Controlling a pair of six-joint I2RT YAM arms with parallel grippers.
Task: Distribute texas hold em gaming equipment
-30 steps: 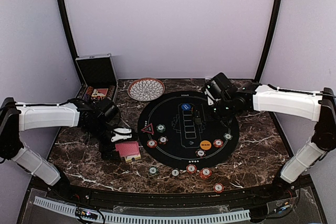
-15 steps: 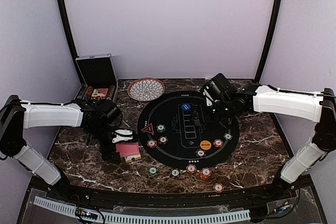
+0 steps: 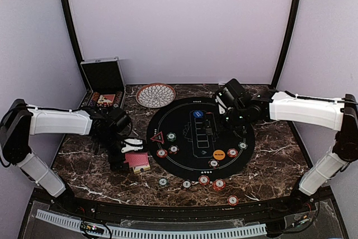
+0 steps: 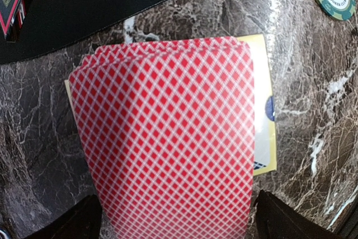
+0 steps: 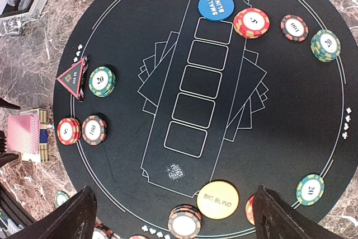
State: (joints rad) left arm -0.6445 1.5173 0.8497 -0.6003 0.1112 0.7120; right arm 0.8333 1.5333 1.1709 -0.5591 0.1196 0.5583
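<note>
Red-backed cards (image 4: 168, 138): lay stacked on a yellow box (image 4: 263, 155), just off the left edge of the black mat (image 3: 179, 117). Left tool (image 4: 179, 214): wide open, empty, over the stack. Right tool (image 5: 176, 208): wide open, empty, above the mat. Advised: descend centred and square, pinch 1 card.

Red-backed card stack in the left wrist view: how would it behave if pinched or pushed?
The card stack is fanned at its top edge, so a push would probably spread it further. Individual cards look thin, likely bowing under a pinch. It rests on a yellow box, so both may shift together.
</note>
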